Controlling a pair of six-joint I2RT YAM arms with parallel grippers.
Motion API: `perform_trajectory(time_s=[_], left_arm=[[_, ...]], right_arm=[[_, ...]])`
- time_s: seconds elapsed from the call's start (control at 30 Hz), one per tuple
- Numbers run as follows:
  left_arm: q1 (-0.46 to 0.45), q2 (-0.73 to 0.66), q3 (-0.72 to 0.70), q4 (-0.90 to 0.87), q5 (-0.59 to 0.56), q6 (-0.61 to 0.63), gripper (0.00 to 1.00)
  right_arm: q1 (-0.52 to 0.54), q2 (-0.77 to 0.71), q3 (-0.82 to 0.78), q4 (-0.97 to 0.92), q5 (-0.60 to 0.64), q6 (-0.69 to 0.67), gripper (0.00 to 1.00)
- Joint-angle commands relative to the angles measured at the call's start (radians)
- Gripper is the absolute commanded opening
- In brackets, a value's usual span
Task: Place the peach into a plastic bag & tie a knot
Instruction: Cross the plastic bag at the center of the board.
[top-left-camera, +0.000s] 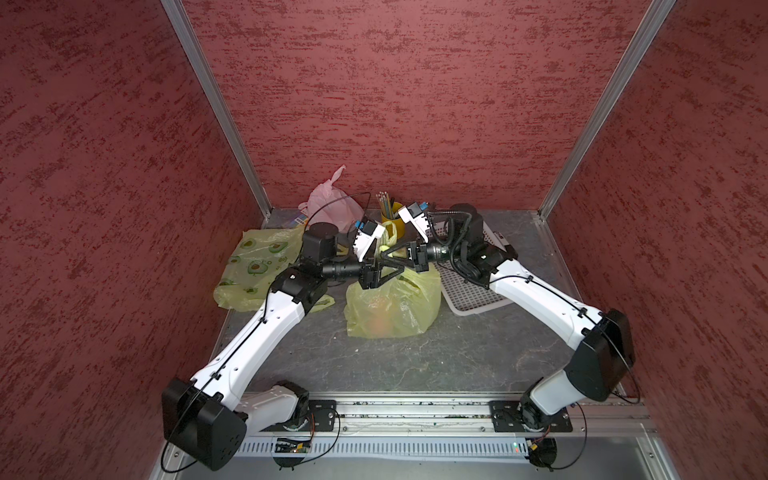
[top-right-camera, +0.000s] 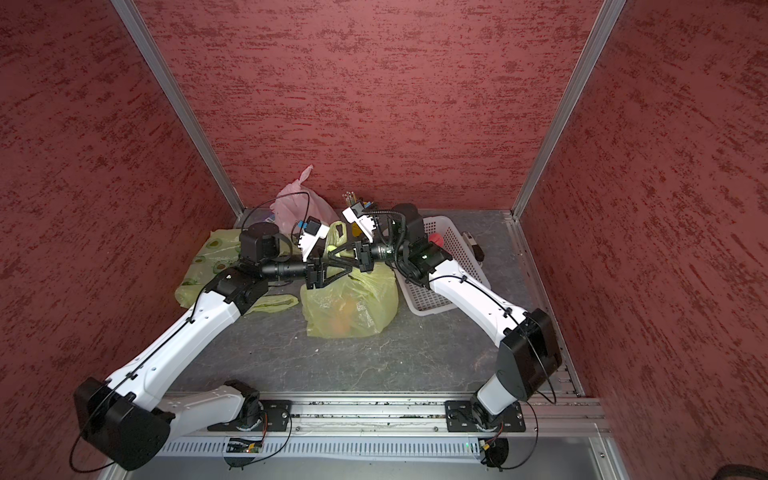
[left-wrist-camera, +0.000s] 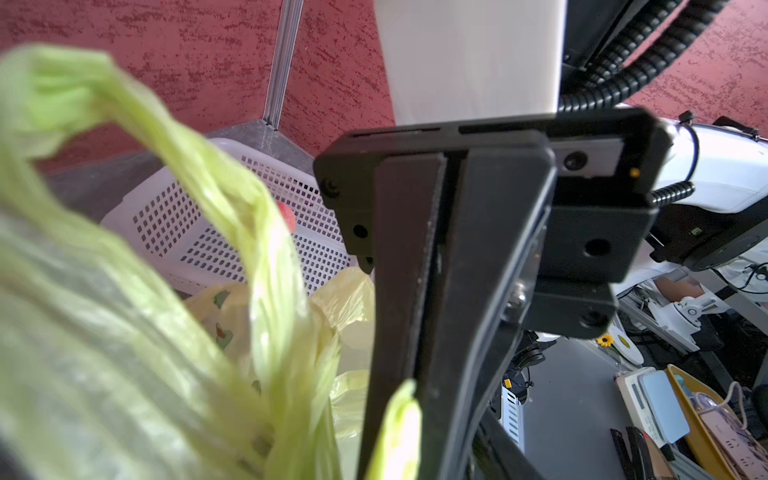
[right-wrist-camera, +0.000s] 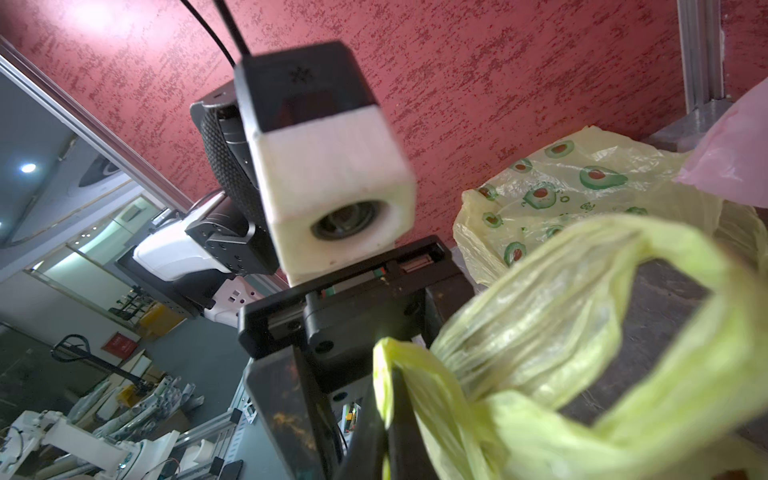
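Note:
A yellow-green plastic bag sits mid-table, and the orange peach shows through its wall. Both grippers meet just above the bag's mouth. My right gripper is shut on a strip of the bag's handle. A handle loop stands up behind the two grippers. My left gripper faces the right one with its fingers spread apart, open, with bag plastic between them. The knot area is hidden by the grippers.
A yellow avocado-print bag lies at the left under the left arm. A pink bag and a yellow pencil cup stand at the back. A white perforated basket lies at the right under the right arm.

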Motion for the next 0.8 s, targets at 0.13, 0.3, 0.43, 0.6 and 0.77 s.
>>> perform_trajectory(time_s=[0.13, 0.3, 0.43, 0.6, 0.77], left_arm=[[-0.014, -0.016, -0.012, 0.1, 0.044, -0.031, 0.51], [-0.015, -0.034, -0.034, 0.146, 0.07, -0.065, 0.44], [-0.018, -0.043, -0.053, 0.174, 0.071, -0.077, 0.35], [-0.03, -0.057, -0.064, 0.192, 0.041, -0.074, 0.21], [-0.041, -0.062, -0.059, 0.176, 0.016, -0.049, 0.1]], right_arm=[[0.005, -0.022, -0.021, 0.12, -0.039, 0.093, 0.0], [0.005, -0.009, -0.04, 0.168, -0.036, 0.122, 0.0], [0.005, -0.005, -0.053, 0.216, -0.047, 0.162, 0.0], [0.005, -0.005, -0.056, 0.22, -0.055, 0.172, 0.0], [0.005, 0.003, -0.048, 0.209, -0.068, 0.177, 0.0]])
